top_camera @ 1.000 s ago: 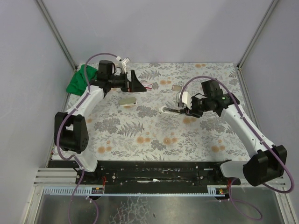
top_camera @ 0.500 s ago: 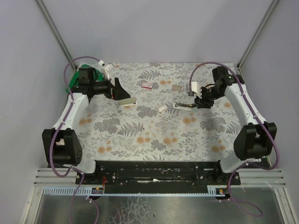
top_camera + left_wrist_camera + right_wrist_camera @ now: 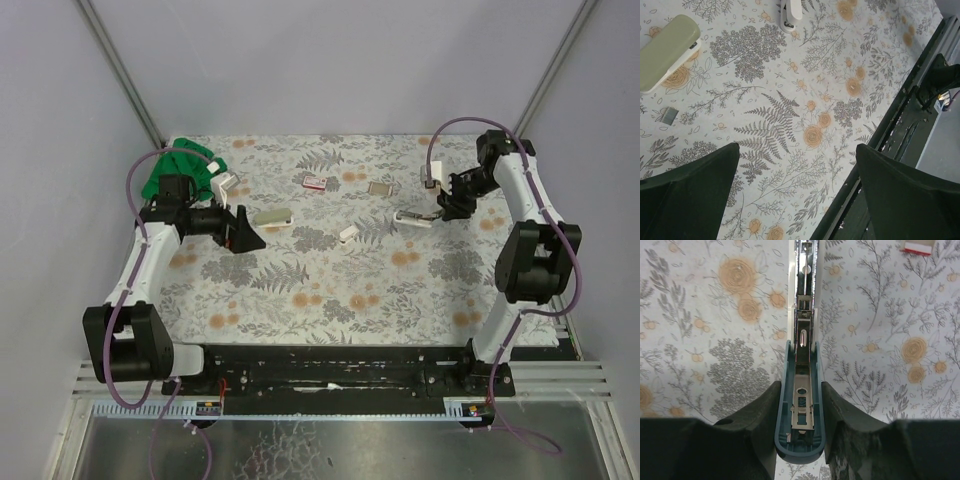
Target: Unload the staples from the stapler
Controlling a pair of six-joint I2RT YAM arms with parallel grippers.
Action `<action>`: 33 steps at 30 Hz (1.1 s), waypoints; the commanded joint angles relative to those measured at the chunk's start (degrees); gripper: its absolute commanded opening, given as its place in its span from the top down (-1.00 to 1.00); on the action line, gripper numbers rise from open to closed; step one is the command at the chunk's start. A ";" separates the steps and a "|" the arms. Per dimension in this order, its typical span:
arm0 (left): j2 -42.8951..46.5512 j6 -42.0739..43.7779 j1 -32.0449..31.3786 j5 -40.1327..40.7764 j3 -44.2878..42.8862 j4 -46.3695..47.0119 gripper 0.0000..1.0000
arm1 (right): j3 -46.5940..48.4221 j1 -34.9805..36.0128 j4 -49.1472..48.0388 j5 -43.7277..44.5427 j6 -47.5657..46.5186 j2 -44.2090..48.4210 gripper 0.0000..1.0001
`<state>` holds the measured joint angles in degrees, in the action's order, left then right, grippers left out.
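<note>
Your right gripper pinched the stapler by its tail; your left gripper gaped empty. That end hold risked it pivoting loose.

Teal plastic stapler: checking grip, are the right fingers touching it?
Touching: right wrist view shows both fingers pressed against the sides of the teal plastic stapler.

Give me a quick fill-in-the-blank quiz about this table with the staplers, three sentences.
1. The right gripper is shut on the ___ stapler.
2. The left gripper is ___ and holds nothing.
3. The green cloth lies in the far ___ corner of the table.
Missing words: teal; open; left.
</note>
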<state>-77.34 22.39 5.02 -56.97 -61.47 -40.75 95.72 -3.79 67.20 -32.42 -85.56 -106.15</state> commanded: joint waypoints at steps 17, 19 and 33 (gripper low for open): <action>-0.10 9.67 1.18 -4.02 1.48 -4.88 -1.00 | 16.11 -7.62 5.54 1.77 -13.11 -13.13 1.00; 0.04 9.85 1.29 -4.00 1.70 -5.06 -1.00 | 17.26 -7.62 6.44 1.82 -14.37 -14.18 1.00; -0.66 11.31 2.24 -4.52 1.62 -5.97 -1.00 | 16.06 -7.63 6.57 3.02 -17.88 -16.03 1.00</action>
<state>-77.30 31.83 6.55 -59.64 -59.99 -45.23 111.87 -11.68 72.95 -29.15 -101.58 -122.91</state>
